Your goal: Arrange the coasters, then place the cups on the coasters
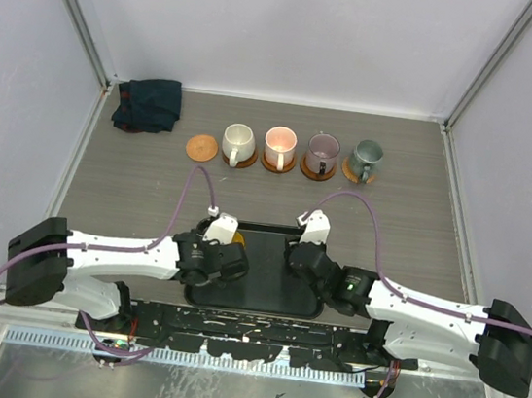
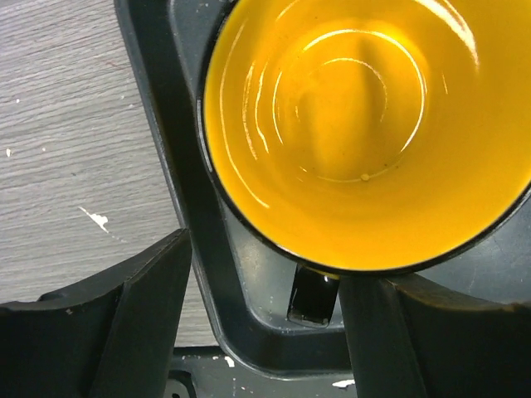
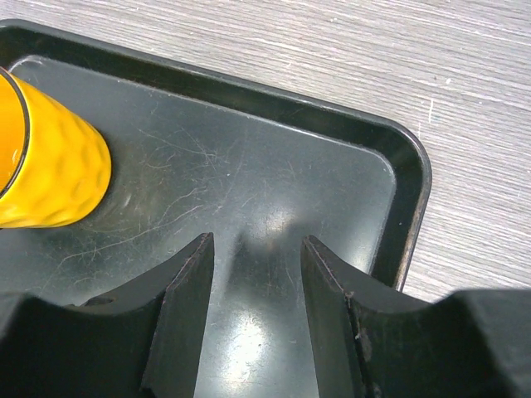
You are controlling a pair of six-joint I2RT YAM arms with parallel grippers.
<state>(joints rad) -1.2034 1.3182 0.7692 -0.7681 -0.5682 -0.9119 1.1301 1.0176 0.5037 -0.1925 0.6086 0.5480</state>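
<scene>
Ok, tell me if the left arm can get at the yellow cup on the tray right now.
Probably yes. The left gripper hangs right at the yellow cup, whose near rim lies within the open jaws, and nothing stands between them. The right gripper sits apart from the cup, over a bare part of the tray.

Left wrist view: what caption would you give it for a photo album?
Looking down into the yellow cup on the black tray, left gripper open at its near side.
</scene>
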